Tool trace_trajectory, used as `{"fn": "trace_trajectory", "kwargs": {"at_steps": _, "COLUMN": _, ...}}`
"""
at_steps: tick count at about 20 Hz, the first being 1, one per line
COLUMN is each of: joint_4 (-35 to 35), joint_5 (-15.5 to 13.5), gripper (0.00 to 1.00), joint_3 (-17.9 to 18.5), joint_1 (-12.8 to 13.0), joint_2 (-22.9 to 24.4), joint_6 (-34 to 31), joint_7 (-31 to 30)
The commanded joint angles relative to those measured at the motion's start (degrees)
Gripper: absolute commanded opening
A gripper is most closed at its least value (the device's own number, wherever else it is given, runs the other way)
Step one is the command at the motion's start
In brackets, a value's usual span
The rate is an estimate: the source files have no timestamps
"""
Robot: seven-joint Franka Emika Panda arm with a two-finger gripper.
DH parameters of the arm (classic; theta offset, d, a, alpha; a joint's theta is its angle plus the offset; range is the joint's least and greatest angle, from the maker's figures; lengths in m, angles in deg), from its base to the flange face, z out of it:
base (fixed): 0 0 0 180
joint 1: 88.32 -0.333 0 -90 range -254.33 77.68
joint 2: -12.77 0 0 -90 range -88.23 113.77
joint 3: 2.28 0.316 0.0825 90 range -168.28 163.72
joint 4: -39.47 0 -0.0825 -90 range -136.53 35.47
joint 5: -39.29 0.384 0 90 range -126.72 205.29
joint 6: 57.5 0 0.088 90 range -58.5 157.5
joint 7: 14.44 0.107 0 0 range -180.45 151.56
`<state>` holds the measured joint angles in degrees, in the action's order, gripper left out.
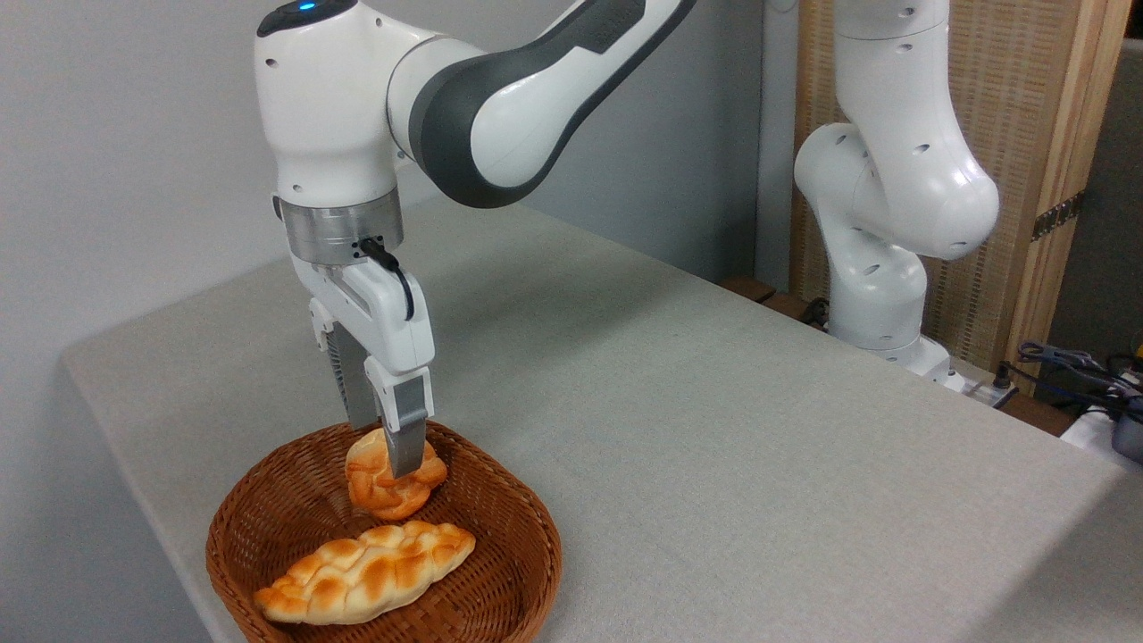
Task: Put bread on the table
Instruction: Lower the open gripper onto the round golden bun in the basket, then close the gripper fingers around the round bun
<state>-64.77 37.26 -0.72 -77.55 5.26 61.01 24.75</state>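
Brown woven wicker basket at 7 o'clock, near the front-left corner. Braided oval loaf lies inside along the basket's near side, golden with pale patches. Grey wall at 10 o'clock. Woven panel with wooden frame at 2 o'clock. Dark cables at 3 o'clock, past the far edge.

The arm has glossy white shells with dark grey joint covers and a small blue light on top. Above the gripper there is a silver metal ring, and a black cable loops beside it. The fingers are grey.
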Motion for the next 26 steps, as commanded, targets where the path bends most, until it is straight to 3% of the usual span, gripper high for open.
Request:
{"fn": "trace_trajectory", "kwargs": {"at_steps": 1, "joint_4": -0.43, "joint_5": 0.61, "gripper": 1.0, "joint_3": 0.82, "joint_1": 0.22, "joint_2": -0.04, "joint_6": 1.11, "joint_7": 0.79}}
{"fn": "trace_trajectory", "kwargs": {"at_steps": 9, "joint_4": -0.34, "joint_5": 1.32, "gripper": 0.99, "joint_3": 0.55, "joint_1": 0.39, "joint_2": -1.89, "joint_6": 1.2, "joint_7": 0.71}}
{"fn": "trace_trajectory", "kwargs": {"at_steps": 12, "joint_4": -0.34, "joint_5": 1.32, "gripper": 0.47, "joint_3": 0.64, "joint_1": 0.3, "joint_2": -1.89, "joint_6": 1.2, "joint_7": 0.79}}
{"fn": "trace_trajectory", "kwargs": {"at_steps": 13, "joint_4": -0.34, "joint_5": 1.41, "gripper": 0.34, "joint_3": 0.73, "joint_1": 0.3, "joint_2": -1.8, "joint_6": 1.2, "joint_7": 0.79}}
{"fn": "trace_trajectory", "kwargs": {"at_steps": 14, "joint_4": -0.34, "joint_5": 1.32, "gripper": 0.31, "joint_3": 0.73, "joint_1": 0.3, "joint_2": -1.8, "joint_6": 1.2, "joint_7": 0.79}}
{"fn": "trace_trajectory", "kwargs": {"at_steps": 26, "joint_4": -0.26, "joint_5": 1.32, "gripper": 0.36, "joint_3": 0.73, "joint_1": 0.3, "joint_2": -1.45, "joint_6": 1.2, "joint_7": 0.71}}
